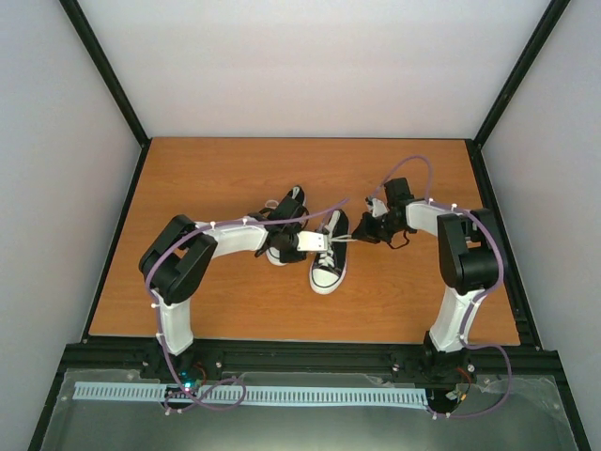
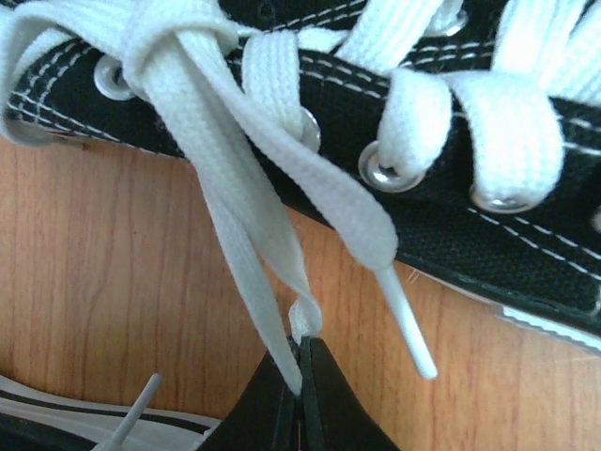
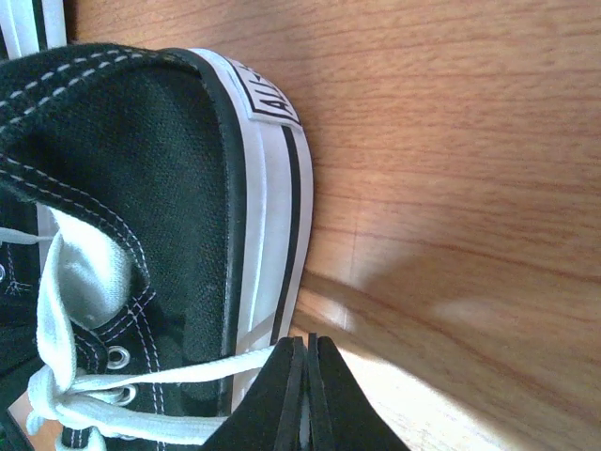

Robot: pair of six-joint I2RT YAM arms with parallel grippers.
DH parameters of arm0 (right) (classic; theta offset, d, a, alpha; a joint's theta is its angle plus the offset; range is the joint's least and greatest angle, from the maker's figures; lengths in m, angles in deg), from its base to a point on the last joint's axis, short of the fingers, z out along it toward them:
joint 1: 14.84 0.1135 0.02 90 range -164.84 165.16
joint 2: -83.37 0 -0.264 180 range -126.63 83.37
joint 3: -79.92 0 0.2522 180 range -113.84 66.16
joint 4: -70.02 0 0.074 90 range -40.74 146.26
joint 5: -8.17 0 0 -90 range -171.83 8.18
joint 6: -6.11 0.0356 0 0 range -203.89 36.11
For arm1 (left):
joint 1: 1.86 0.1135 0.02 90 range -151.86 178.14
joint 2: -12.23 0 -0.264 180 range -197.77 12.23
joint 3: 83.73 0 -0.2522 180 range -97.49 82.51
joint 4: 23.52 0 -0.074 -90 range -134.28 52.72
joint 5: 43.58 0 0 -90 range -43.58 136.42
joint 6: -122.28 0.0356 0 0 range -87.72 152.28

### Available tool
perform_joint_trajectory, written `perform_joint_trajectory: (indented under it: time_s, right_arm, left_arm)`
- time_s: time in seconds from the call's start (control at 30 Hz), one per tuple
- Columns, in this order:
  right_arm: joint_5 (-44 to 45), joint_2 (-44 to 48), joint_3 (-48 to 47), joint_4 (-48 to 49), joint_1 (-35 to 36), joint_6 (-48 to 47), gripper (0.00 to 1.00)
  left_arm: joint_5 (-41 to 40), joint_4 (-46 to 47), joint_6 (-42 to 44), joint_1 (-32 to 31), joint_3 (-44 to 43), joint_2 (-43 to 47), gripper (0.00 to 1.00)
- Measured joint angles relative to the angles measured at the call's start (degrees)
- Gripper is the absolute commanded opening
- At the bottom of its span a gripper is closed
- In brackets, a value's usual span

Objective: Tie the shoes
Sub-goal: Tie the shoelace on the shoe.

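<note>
Two black shoes with white toe caps lie mid-table: one [image 1: 329, 263] with its toe toward me, the other [image 1: 285, 218] partly under my left arm. My left gripper [image 1: 323, 241] hangs over the nearer shoe's lacing. In the left wrist view this gripper [image 2: 305, 340] is shut on a white lace [image 2: 246, 272] that runs up to a crossing at the top eyelets of the shoe [image 2: 441, 216]. A second lace end with its plastic tip [image 2: 409, 325] hangs free. My right gripper [image 1: 357, 234] [image 3: 307, 338] sits beside the heel of the shoe [image 3: 141, 188], shut on a taut lace [image 3: 178, 372].
The orange wooden table [image 1: 235, 178] is bounded by black frame rails and white walls. In the left wrist view, the white sole of the other shoe [image 2: 56, 415] and a loose lace tip [image 2: 131, 413] lie at the bottom left.
</note>
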Motion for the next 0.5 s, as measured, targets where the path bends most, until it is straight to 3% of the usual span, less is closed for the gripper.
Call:
perform_joint_trajectory:
  time_s: [0.13, 0.2, 0.3, 0.5]
  right_arm:
    - [-0.46, -0.22, 0.0, 0.22, -0.13, -0.07, 0.03]
    - [-0.76, -0.26, 0.0, -0.02, -0.13, -0.59, 0.13]
    - [-0.61, -0.22, -0.02, -0.76, -0.24, -1.81, 0.23]
    - [-0.2, 3.19, -0.02, -3.93, -0.81, -3.21, 0.44]
  left_arm:
    - [0.2, 0.37, 0.02, -0.02, 0.13, 0.02, 0.01]
    - [0.96, -0.48, -0.31, 0.0, -0.44, 0.02, 0.03]
    - [3.04, -3.58, -1.27, 0.07, -2.67, 0.02, 0.24]
    - [3.78, -8.17, -4.13, 0.37, -6.82, 0.24, 0.48]
